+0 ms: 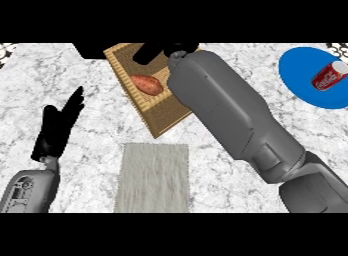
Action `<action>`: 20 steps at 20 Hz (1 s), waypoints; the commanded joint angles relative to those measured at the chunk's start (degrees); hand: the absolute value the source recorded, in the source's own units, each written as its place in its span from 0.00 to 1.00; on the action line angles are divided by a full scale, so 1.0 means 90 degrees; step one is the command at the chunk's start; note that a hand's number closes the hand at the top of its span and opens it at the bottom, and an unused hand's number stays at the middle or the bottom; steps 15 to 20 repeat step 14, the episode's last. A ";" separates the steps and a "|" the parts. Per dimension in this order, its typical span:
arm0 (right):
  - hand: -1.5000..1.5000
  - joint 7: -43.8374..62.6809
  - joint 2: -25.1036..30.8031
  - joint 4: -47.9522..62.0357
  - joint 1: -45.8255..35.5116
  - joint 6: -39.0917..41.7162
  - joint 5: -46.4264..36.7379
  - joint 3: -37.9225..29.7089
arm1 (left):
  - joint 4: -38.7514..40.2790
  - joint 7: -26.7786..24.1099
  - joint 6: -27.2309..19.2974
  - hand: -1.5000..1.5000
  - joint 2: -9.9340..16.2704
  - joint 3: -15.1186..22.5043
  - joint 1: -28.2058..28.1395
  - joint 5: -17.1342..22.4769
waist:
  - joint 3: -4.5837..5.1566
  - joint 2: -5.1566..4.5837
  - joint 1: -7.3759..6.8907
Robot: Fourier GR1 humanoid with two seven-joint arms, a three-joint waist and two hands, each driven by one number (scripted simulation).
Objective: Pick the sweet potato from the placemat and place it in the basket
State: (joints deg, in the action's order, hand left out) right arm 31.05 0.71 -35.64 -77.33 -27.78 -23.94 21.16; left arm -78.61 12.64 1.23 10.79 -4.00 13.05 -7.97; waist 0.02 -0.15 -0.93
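Marble counter below: sweet potato lay inside basket, just under right hand, fingers seemingly spread, holding nothing. Left hand rested open, fingers straight, beside grey placemat.

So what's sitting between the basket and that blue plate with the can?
In the head view, the right forearm crosses between the basket and the blue plate; beyond it, only bare marble counter.
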 commanded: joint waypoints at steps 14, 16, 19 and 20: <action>0.00 0.0101 0.2400 -0.3120 0.2561 0.0407 0.0824 -0.1416 | -0.0089 0.0096 -0.0029 0.50 0.0109 -0.0259 -0.0064 0.0077 | -0.0006 0.0062 0.0269; 0.00 0.0101 0.2400 -0.3120 0.2561 0.0407 0.0824 -0.1416 | -0.0089 0.0096 -0.0029 0.50 0.0109 -0.0259 -0.0064 0.0077 | -0.0006 0.0062 0.0269; 0.00 0.0101 0.2400 -0.3120 0.2561 0.0407 0.0824 -0.1416 | -0.0089 0.0096 -0.0029 0.50 0.0109 -0.0259 -0.0064 0.0077 | -0.0006 0.0062 0.0269; 0.00 0.0101 0.2400 -0.3120 0.2561 0.0407 0.0824 -0.1416 | -0.0089 0.0096 -0.0029 0.50 0.0109 -0.0259 -0.0064 0.0077 | -0.0006 0.0062 0.0269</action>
